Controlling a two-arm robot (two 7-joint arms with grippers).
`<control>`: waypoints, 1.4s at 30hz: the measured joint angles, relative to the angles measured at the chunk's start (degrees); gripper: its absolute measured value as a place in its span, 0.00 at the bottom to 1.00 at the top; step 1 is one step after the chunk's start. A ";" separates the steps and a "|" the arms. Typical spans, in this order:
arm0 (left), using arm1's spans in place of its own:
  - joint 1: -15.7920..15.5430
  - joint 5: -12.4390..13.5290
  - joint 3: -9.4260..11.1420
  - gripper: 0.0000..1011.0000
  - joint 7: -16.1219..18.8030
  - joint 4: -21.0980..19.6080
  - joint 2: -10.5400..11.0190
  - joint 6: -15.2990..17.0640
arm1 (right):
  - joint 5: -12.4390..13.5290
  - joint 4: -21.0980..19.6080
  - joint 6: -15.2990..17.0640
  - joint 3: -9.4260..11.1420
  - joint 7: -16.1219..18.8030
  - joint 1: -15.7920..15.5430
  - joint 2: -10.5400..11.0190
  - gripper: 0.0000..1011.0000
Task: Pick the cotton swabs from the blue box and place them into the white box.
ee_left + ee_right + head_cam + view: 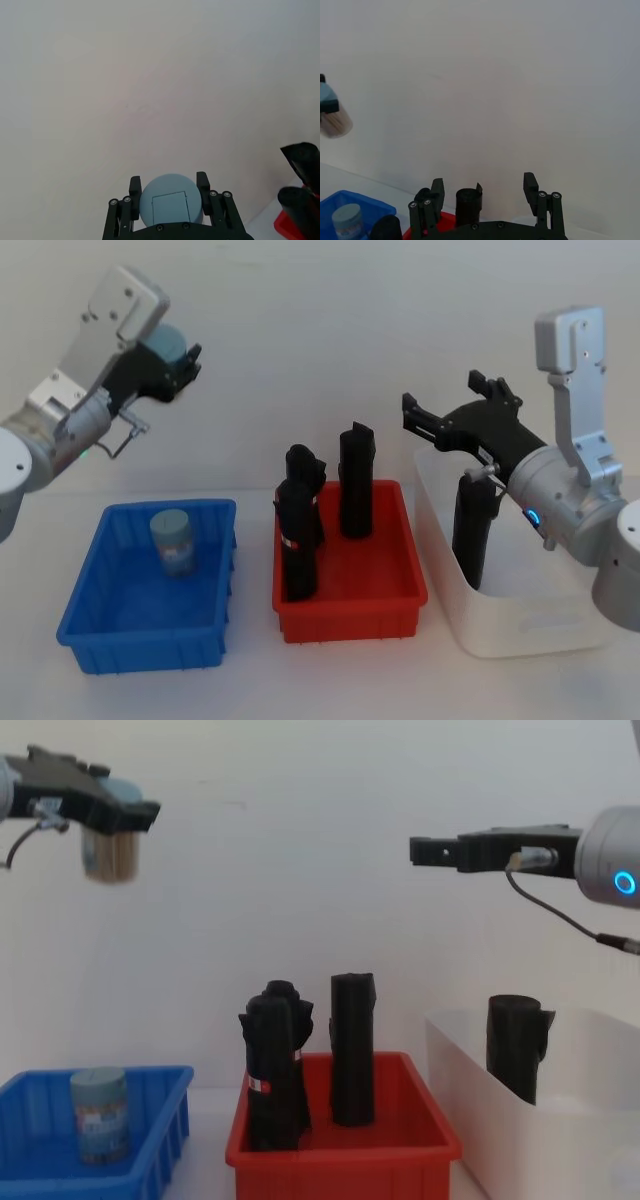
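left gripper (178, 362): raised high at the far left of the scene, above and beyond the blue box (88, 648). its jaws are clenched on a tub of cotton swabs (165, 343). the fingers (134, 186) press on either side of the pale blue-grey lid. in the chest view the clear body of the tub hangs below the fingers, well above the table.

second tub (173, 543): stands upright inside the blue box, towards its far side, lid up and label facing the near side. nothing touches it.

blue box: sits on the left of the table, just beside the red tray (350, 622).

red tray: sits in the middle, between the blue box and the white box (520, 628). it holds three black rolls (298, 540), all upright. two stand close together at the left of the tray and one stands alone farther back, near the middle.

white box: sits on the right, just beside the red tray. one black roll (473, 530) stands in it, against its left wall. no tub of cotton swabs is visible in it.

right gripper (440, 405): held in the air above the far left part of the white box, pointing left. its jaws are released and spread wide, with nothing between the fingers (530, 183). it hangs well above the black roll in the white box and well apart from the left gripper.
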 joint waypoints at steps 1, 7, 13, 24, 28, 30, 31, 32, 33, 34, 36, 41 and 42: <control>-0.25 0.14 -0.02 0.68 -0.17 -0.10 -0.08 -0.24 | 0.22 -0.36 -0.21 -0.07 0.88 0.04 0.02 0.99; -3.41 0.79 -0.06 0.68 -1.77 -0.31 -1.36 -2.71 | 1.09 -1.50 -0.61 -0.38 4.39 0.10 0.10 0.99; -6.78 0.76 0.43 0.68 -4.08 1.21 -3.28 -6.03 | 2.16 -2.72 -0.63 -0.73 8.62 0.26 0.30 0.99; -12.06 -1.12 2.76 0.68 -8.16 5.96 -7.90 -11.34 | 2.11 -2.06 -2.31 -1.20 12.56 0.90 0.55 0.99; -13.06 -1.91 3.60 0.68 -9.07 7.13 -9.14 -12.28 | 0.90 -1.11 -3.69 -1.50 11.63 1.15 0.29 0.99; -13.38 -2.15 3.92 0.68 -9.36 7.52 -9.60 -12.48 | 0.39 -0.60 -4.27 -1.64 11.08 1.26 0.12 0.99; -13.60 -2.38 4.19 0.68 -9.62 7.75 -9.93 -12.59 | -0.18 -0.13 -4.90 -1.78 10.40 1.38 -0.05 0.99; -13.68 -2.52 4.31 0.68 -9.78 7.84 -10.09 -12.62 | -0.46 0.03 -5.23 -1.83 10.05 1.42 -0.12 0.99; -13.76 -2.61 4.43 0.68 -9.88 7.90 -10.21 -12.63 | -0.88 0.40 -5.70 -1.94 9.50 1.52 -0.26 0.99; -13.82 -2.70 4.55 0.68 -9.95 7.94 -10.34 -12.62 | -1.21 0.69 -6.07 -2.02 9.11 1.58 -0.36 0.99; -13.94 -2.98 5.01 0.68 -10.27 7.97 -10.78 -12.49 | -2.35 1.67 -7.30 -2.31 7.58 1.86 -0.77 0.99; -13.90 -3.22 5.52 0.68 -10.43 7.63 -11.08 -11.80 | -4.78 3.98 -10.50 -2.96 4.22 2.53 -1.72 0.99; -13.85 -3.23 5.59 0.68 -10.44 7.53 -11.10 -11.71 | -5.09 4.36 -10.95 -3.05 3.77 2.66 -1.87 0.99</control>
